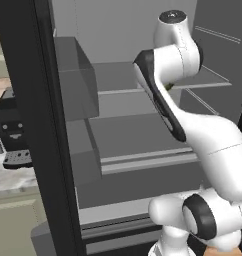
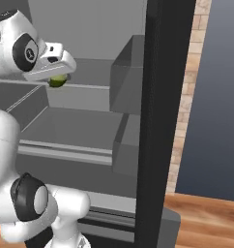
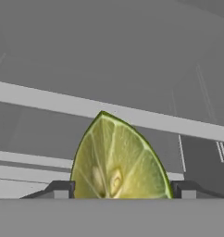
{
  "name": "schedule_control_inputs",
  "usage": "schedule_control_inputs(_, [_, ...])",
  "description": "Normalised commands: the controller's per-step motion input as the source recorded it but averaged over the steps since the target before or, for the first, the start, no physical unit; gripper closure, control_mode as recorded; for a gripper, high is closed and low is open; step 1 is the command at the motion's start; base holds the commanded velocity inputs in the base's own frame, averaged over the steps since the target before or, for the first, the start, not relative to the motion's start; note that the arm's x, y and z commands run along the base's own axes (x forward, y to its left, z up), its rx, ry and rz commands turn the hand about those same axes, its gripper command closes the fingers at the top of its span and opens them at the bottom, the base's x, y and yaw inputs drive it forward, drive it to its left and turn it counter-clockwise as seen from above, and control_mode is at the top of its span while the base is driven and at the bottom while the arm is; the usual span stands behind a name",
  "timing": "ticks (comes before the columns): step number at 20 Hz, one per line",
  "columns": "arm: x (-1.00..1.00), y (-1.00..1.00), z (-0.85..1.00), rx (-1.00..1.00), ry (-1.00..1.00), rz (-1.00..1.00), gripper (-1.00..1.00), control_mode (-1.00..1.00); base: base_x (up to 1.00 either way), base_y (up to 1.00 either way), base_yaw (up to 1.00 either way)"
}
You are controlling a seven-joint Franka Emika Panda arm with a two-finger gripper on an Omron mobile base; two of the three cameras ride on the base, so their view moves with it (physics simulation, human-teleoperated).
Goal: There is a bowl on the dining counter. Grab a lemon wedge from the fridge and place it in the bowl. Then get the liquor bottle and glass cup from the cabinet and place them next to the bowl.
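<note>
Jaws are seen spread wide at either side of the lemon wedge (image 3: 119, 159), whose cut face is turned toward the hand camera. The wedge is gripped. It is seen over the fridge shelf (image 2: 90, 86).

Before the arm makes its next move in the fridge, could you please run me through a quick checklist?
1. Lemon wedge between the fingertips: ok, one tip on either side.
2. Jaws closed on the wedge: ok; they stand wide, in contact on both sides.
3. Gripper inside the fridge at the upper shelf: ok.
4. Fridge door open: ok.
5. Path back out past the door bins: ok, looks free.
6. Bowl ready on the dining counter: cannot tell.
</note>
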Motion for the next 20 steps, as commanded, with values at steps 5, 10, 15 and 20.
schedule_control_inputs(5, [-1.0,0.0,0.0,-0.05,-0.12,0.02,1.0,-1.0,0.0,0.0,0.0])
schedule_control_inputs(10, [-1.0,-0.04,0.02,0.0,-0.08,0.0,1.0,-1.0,0.0,0.0,0.0])
schedule_control_inputs(15, [-1.0,-0.01,0.1,0.0,-0.16,0.02,1.0,-1.0,0.0,0.0,0.0])
schedule_control_inputs(20, [-0.86,-0.02,0.04,0.0,-0.14,0.0,1.0,-1.0,0.0,0.0,0.0])
